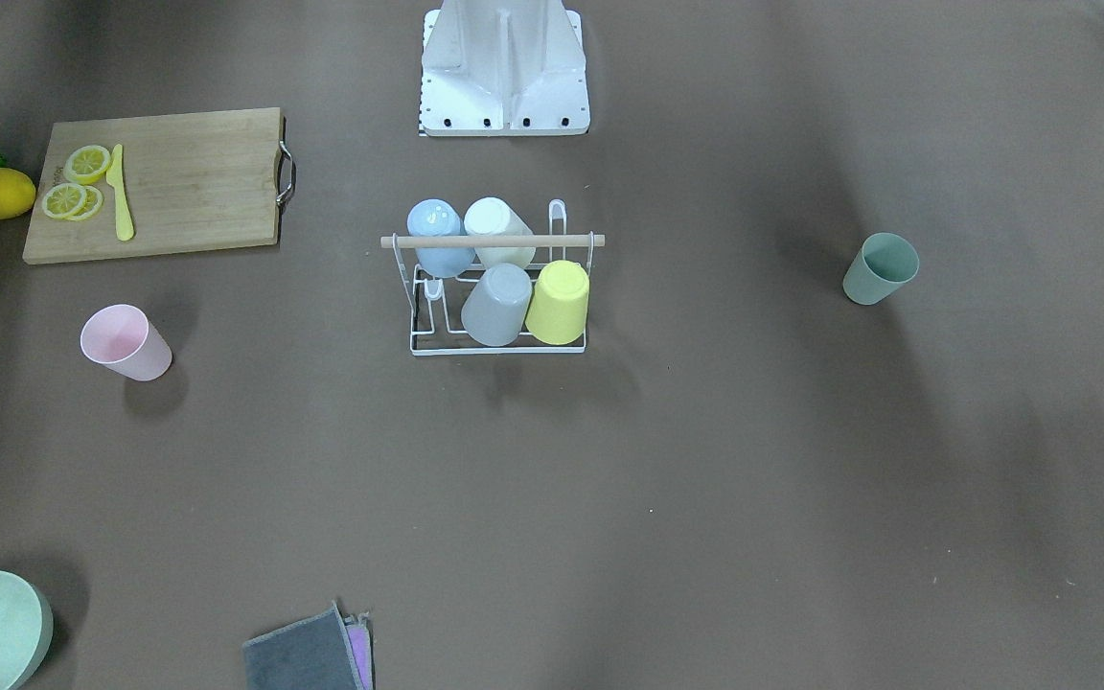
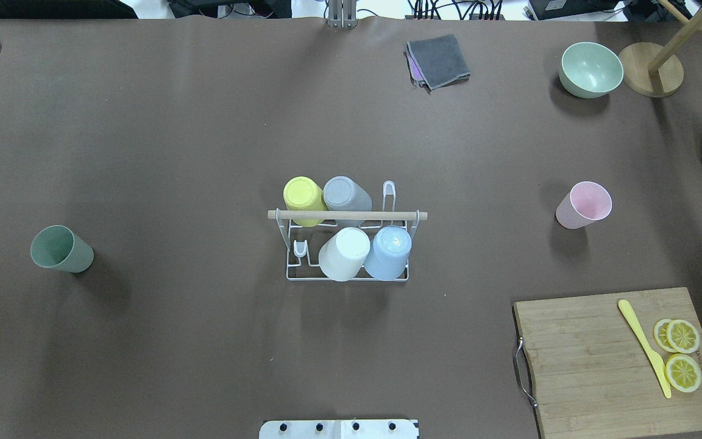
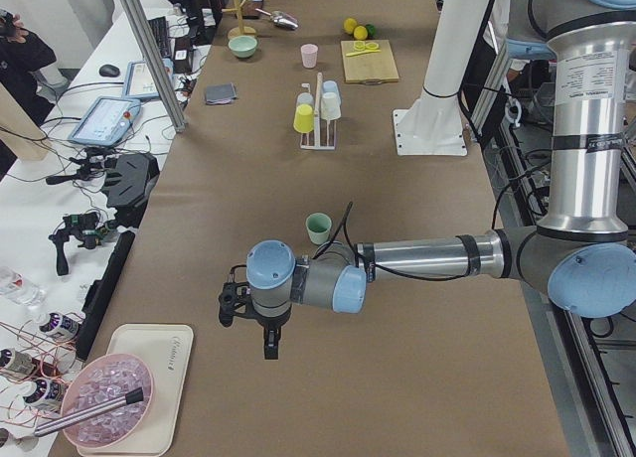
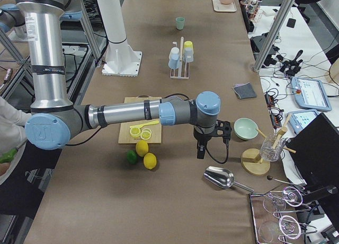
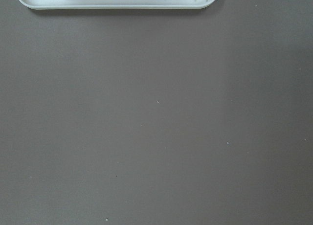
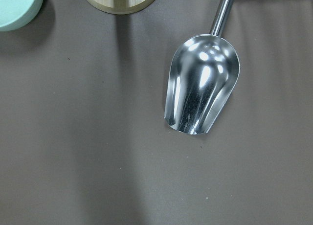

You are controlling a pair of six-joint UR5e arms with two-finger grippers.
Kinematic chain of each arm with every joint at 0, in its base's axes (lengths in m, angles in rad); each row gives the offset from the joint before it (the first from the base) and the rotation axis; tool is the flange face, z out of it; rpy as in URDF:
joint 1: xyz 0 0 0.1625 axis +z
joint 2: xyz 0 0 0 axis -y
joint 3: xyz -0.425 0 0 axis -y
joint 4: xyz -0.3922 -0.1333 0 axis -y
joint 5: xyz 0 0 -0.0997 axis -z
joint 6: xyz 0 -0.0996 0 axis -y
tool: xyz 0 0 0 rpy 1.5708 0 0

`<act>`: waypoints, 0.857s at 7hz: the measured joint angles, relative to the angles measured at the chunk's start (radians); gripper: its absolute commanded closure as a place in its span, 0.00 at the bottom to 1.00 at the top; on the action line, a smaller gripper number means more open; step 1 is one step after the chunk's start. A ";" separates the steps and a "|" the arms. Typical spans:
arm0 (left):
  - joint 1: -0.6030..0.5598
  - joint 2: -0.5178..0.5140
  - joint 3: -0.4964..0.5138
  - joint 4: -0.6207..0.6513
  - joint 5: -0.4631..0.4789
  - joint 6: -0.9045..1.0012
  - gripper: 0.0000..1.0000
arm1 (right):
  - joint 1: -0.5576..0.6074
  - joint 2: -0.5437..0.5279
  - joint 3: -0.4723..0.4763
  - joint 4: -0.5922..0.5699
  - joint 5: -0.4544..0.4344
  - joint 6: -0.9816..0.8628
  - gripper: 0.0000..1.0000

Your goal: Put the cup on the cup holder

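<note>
White wire cup holder (image 2: 412,214) stands mid-table, bearing an upturned yellow cup (image 2: 303,194), grey cup (image 2: 345,194), white cup (image 2: 345,253) and blue cup (image 2: 389,251). Seen from overhead, the green cup (image 2: 61,249) stands at its nine o'clock and the pink cup (image 2: 582,205) at three, both well apart. The left gripper (image 3: 268,343) hangs near a tray (image 3: 174,378), the right gripper (image 4: 201,151) near a steel scoop (image 6: 203,85); their jaws' state cannot be told.

No lettering is reading clearly anywhere. A dark brand mark (image 2: 700,361) is showing at the 3 o'clock edge of the cutting board (image 2: 595,360), too blurred to spell. A scripted logo (image 3: 171,350) on the cream tray (image 3: 177,382) is likewise showing illegibly.
</note>
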 measured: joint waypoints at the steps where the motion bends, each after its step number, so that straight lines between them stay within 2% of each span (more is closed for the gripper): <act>1: 0.000 0.000 0.000 0.000 0.000 0.000 0.03 | 0.000 -0.002 0.000 -0.001 0.005 -0.001 0.01; 4: 0.000 0.000 0.000 -0.049 0.000 -0.003 0.03 | -0.033 0.018 -0.005 -0.012 0.011 0.005 0.00; 6: -0.001 0.002 -0.001 -0.096 0.000 -0.005 0.02 | -0.100 0.115 -0.050 -0.113 0.014 0.007 0.00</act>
